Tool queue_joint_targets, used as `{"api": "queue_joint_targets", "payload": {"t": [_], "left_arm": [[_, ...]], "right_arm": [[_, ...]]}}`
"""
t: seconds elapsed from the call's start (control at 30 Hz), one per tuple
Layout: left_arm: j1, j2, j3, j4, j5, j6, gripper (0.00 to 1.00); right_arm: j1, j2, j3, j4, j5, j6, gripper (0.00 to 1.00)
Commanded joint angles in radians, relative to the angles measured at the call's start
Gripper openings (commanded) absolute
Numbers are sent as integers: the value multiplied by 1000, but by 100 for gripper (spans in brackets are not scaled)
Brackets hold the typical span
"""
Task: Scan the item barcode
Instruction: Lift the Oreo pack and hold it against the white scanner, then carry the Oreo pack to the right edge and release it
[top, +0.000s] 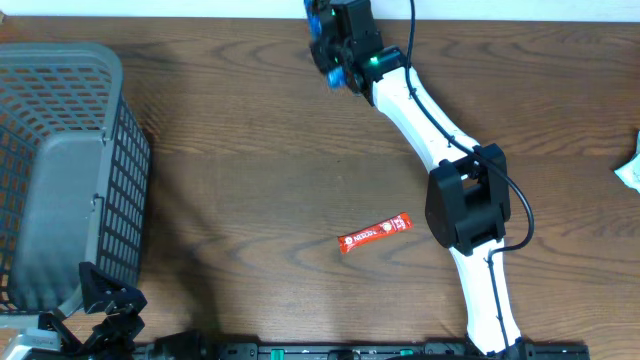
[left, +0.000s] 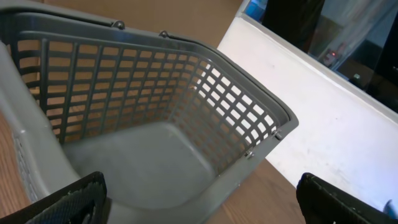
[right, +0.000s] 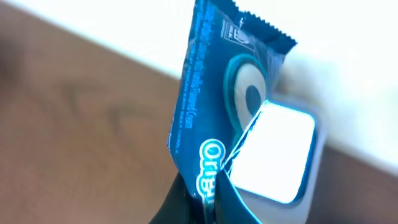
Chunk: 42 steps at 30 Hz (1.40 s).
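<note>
Two dark fingers of the right gripper (right: 208, 202) pinch the lower edge of a blue packet (right: 217, 81), and we see the packet standing upright from the clamped jaws, its crimped top edge uppermost and white lettering running along its side. Just behind it glows a bright white rectangle (right: 277, 152); we cannot tell whether the two touch. From overhead, we find this gripper and its packet at the far edge of the table (top: 250, 150), near the middle, with the white right arm (top: 420, 110) stretching back toward the near right side. The left gripper (left: 199, 202) has its jaws spread wide with nothing between them, and it hangs at the near left corner, looking into a grey mesh basket (left: 124, 81). A red sachet (top: 375, 232) lies flat on the wood, well apart from both grippers.
</note>
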<state>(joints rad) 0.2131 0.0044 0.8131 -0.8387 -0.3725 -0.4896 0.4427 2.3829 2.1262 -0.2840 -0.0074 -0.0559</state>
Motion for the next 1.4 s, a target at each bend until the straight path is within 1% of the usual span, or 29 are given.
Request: {"api": "queue_joint_targets", "payload": {"t": [0.0,0.17,0.27,0.47,0.57,0.63,0.73,0.83,0.87,1.07,1.13,1.23,1.3,1.37], "left_arm": [[-3,-1,2,1,-6,17,98],[-3,-1,2,1,-6,17,98],[-3,-1,2,1,-6,18,98],[-3,-1,2,1,-6,17,98],[-3,-1,2,1,-6,17,98],[-3,-1,2,1,-6,18,98],[-3,-1,2,1,-6,17,98],[-3,-1,2,1,-6,17,98],[-3,-1,2,1,-6,18,98],[-3,-1,2,1,-6,17,98],[-3,-1,2,1,-6,17,98],[-3,-1,2,1,-6,17,98],[-3,-1,2,1,-6,17,98],[-3,-1,2,1,-6,17,98]], "right_arm": [[-26,14,22,140,68,-21,1],[-49,99,23,340,121,-50,1],[-56,147,43,406,132,-66,1],[-58,220,136,393,138,-73,1],[-58,220,160,364,190,-78,1],[-58,215,201,312,227,-101,1],[-58,210,316,138,246,-121,1],[-69,206,466,-100,254,-125,1],[-79,203,555,-249,269,-116,1],[-142,188,829,-812,518,21,1],[-178,187,887,-970,566,66,1],[-261,187,946,-1208,584,146,1],[-333,187,951,-1335,583,231,1],[-414,189,943,-1415,586,319,1]]}}
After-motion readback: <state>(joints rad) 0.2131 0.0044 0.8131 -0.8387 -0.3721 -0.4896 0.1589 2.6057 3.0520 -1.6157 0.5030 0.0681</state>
